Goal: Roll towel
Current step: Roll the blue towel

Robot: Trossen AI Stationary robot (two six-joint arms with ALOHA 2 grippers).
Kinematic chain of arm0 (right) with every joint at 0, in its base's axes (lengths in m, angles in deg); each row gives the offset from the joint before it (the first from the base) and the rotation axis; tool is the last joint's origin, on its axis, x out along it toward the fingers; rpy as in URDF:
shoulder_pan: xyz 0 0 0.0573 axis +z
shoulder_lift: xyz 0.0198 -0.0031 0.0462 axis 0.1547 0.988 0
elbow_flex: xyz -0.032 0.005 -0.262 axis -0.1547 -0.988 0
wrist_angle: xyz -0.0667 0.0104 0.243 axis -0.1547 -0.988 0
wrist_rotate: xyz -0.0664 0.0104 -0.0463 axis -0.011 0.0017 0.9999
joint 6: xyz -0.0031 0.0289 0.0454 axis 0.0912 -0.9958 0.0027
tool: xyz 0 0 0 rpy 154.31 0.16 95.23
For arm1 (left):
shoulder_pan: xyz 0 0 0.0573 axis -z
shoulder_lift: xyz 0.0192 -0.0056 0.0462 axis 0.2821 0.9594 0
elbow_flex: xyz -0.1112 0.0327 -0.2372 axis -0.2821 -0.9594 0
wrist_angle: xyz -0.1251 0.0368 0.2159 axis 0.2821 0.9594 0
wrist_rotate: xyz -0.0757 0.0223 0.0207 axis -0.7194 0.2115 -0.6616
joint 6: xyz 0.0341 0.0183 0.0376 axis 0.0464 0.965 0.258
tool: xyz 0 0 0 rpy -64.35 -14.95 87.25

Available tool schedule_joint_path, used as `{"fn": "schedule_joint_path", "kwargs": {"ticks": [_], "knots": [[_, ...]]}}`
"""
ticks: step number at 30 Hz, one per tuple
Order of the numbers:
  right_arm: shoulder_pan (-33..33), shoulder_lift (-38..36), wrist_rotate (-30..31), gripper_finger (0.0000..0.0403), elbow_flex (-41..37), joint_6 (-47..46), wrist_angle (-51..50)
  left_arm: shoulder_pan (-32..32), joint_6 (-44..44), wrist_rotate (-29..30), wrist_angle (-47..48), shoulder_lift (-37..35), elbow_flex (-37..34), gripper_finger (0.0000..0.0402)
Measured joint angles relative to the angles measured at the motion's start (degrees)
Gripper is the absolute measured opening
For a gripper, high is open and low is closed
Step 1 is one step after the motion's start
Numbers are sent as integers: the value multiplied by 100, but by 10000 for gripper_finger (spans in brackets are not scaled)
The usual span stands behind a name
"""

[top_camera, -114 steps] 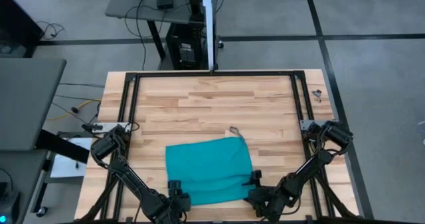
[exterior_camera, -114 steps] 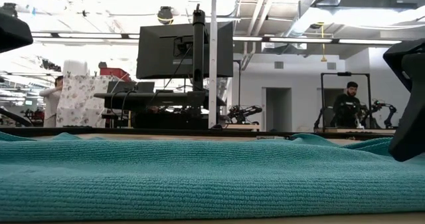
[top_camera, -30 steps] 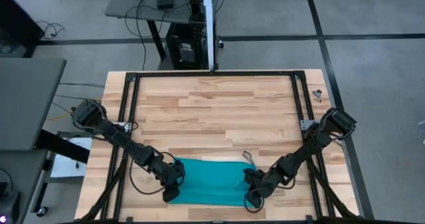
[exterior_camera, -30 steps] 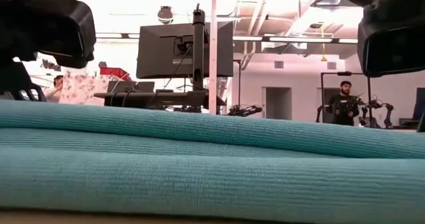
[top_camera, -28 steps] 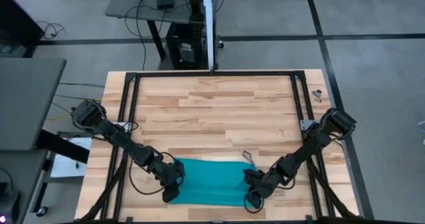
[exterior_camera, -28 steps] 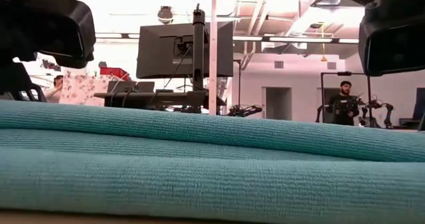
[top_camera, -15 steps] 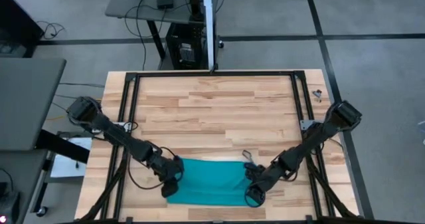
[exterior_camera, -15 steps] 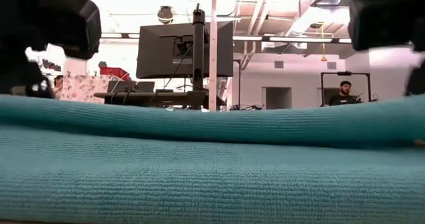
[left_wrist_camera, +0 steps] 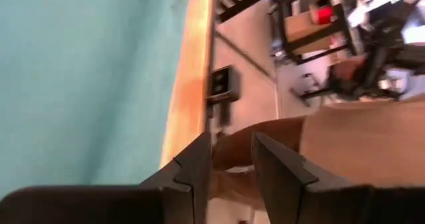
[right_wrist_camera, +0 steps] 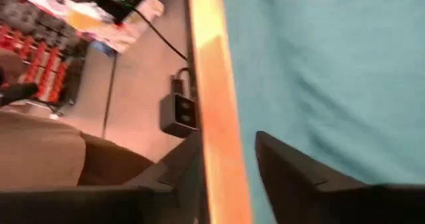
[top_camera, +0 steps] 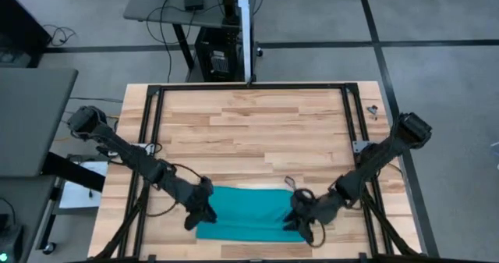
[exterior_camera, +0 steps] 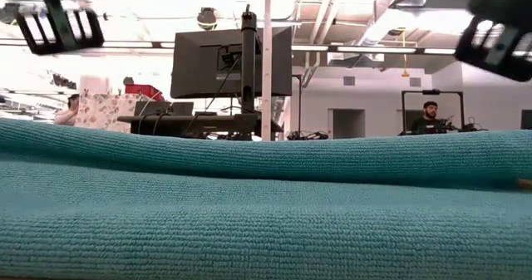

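The teal towel point(top_camera: 245, 214) lies folded into a wide band near the table's near edge, its layers stacked flat on the wood. It fills the lower half of the low view point(exterior_camera: 266, 205). A small pale tag loop point(top_camera: 292, 182) sticks out at its far right corner. My left gripper point(top_camera: 199, 214) hovers over the towel's left end. In its wrist view the left gripper point(left_wrist_camera: 231, 161) stands open with nothing between the fingers. My right gripper point(top_camera: 300, 216) hovers over the right end. In its wrist view the right gripper point(right_wrist_camera: 229, 164) is likewise open and holds nothing.
The table's near wooden edge point(right_wrist_camera: 212, 84) runs just beside the towel. A black frame rail point(top_camera: 249, 87) borders the far side, with bare wood point(top_camera: 249, 130) beyond the towel. A small metal item point(top_camera: 373, 111) lies at the far right. A person point(exterior_camera: 431, 118) stands in the room behind.
Both grippers have risen from the towel's two ends and tipped up toward level; in the low view they have climbed to the picture's top corners. The towel stays on the table, its folded layers settled, with the far fold now standing as a higher ridge.
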Motion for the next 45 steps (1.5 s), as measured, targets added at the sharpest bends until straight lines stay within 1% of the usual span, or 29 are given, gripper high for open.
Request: {"fn": "schedule_joint_path", "kwargs": {"ticks": [2, 3, 4, 6, 8, 10, 12, 16, 22, 25, 27, 33, 36, 37, 39, 40, 42, 44, 45], "knots": [[87, 393, 52, 40, 0, -100, 491, 159, -182, 157, -183, 304, -10, 91], [116, 596, 55, 20, -1, -199, 777, 234, -312, 163, -269, 475, -10, 91], [140, 793, 59, 12, -2, -304, 1063, 300, -426, 162, -338, 645, -10, 91], [169, 1128, 61, 12, -2, -545, 1510, 411, -586, 161, -502, 993, -10, 91], [170, 1351, 61, 10, -2, -791, 1611, 470, -673, 193, -453, 1258, -15, 91], [168, 1464, 68, 3, -4, -901, 1488, 478, -761, 346, -442, 1461, -15, 91], [134, 1508, 88, 2, -4, -969, 1266, 452, -767, 623, -345, 1577, -15, 91], [87, 1508, 107, 1, -4, -1252, 649, 433, -980, 1160, -65, 1645, -52, 91], [186, 1486, 149, 0, 13, -1373, 286, 558, -1318, 1206, 269, 1645, -176, 91], [184, 1380, 89, 0, -4, -1377, 215, 561, -1297, 1195, 282, 1572, -181, 91], [182, 1204, 66, 0, -11, -1195, 172, 535, -1197, 1187, 297, 1436, -148, 91], [131, 322, 52, 0, -7, -499, 239, 491, -831, 1184, 194, 847, 70, 91], [96, -28, 52, 0, -4, -194, 264, 455, -761, 1193, 112, 670, 86, 91], [87, -104, 53, 0, -4, -154, 260, 427, -711, 1233, 72, 639, 88, 91], [-23, -194, 97, 0, -4, 151, 237, 318, -399, 1555, -18, 633, 88, 91], [-128, -232, 99, 0, -4, 288, 224, 224, -214, 1585, -50, 635, 88, 91], [-340, -339, 97, 2, -3, 543, 218, -6, 221, 1330, -90, 629, 95, 92], [-485, -506, 107, 11, 59, 990, 203, -183, 746, 858, 126, 562, 232, 97], [-498, -598, 103, 19, 135, 1235, 205, -242, 1037, 606, 348, 522, 411, 101]]}}
